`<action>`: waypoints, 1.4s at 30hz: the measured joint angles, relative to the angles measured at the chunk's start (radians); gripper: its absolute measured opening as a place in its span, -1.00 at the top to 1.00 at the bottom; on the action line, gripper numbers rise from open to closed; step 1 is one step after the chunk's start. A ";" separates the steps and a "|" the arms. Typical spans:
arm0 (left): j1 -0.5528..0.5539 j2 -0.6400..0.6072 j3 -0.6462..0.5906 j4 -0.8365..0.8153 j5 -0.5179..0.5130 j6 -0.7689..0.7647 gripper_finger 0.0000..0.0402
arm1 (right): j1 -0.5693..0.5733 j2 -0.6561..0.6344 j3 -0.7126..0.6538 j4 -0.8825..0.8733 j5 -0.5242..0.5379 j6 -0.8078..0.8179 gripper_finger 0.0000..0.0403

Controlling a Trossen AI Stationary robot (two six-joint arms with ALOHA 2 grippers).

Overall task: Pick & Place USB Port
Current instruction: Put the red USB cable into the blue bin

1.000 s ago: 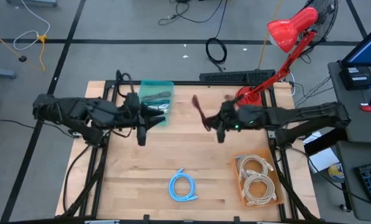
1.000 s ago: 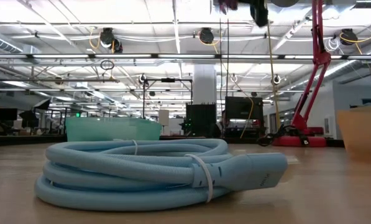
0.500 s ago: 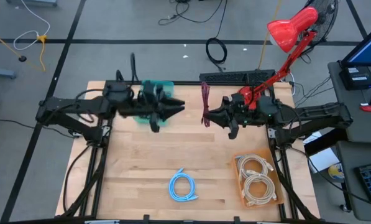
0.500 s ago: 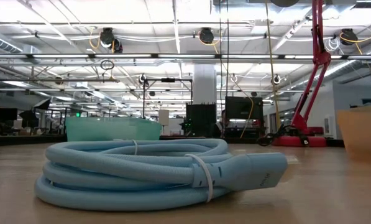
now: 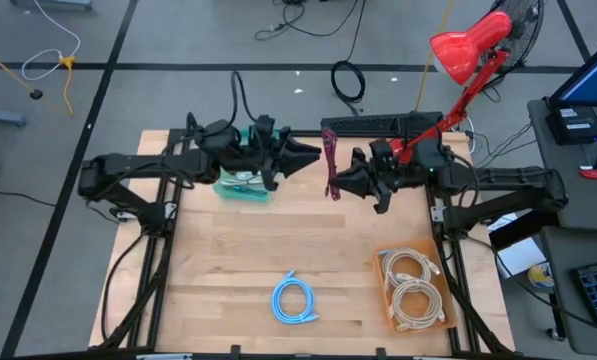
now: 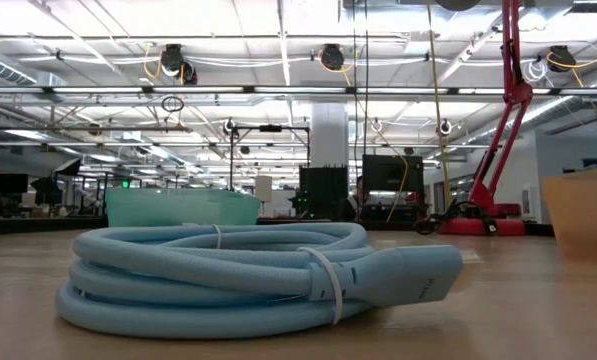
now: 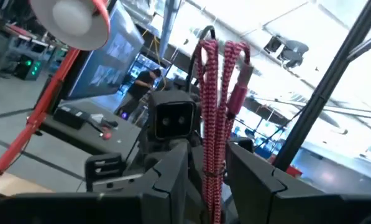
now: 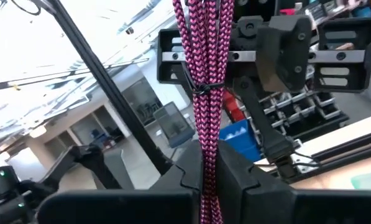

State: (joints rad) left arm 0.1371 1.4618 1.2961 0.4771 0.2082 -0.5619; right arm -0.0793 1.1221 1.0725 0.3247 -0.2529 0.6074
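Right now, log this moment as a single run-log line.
right gripper: shut on pink braided cable, raised | left gripper: jaws apart, facing cable | blue cable: on table

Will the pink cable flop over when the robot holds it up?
Probably only a little. The pink cable is folded into a bundle and tied in the middle, so it stands fairly straight from the right pincer. It looks light; its loose plug end droops.

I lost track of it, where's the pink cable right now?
In the high view, the pink cable hangs mid-air over the table's far middle, pinched by the right gripper, the left gripper facing it.
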 joint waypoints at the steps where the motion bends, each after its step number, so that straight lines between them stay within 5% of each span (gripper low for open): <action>1: 0.000 0.007 0.000 0.005 -0.007 -0.003 0.45 | -0.012 0.000 0.000 0.000 -0.017 0.011 0.95; 15: -0.005 0.015 0.001 0.000 -0.033 0.009 0.44 | -0.059 0.000 0.000 -0.013 -0.095 0.005 0.95; 28: -0.028 0.054 0.002 0.030 -0.076 -0.020 0.09 | -0.064 0.001 0.000 -0.024 -0.116 0.009 0.95; 42: -0.035 0.057 0.002 0.026 -0.077 -0.036 0.07 | -0.064 0.039 0.001 -0.036 -0.119 0.036 0.95</action>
State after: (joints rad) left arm 0.1024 1.5192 1.2976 0.5026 0.1310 -0.5976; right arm -0.1432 1.1606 1.0737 0.2887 -0.3714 0.6434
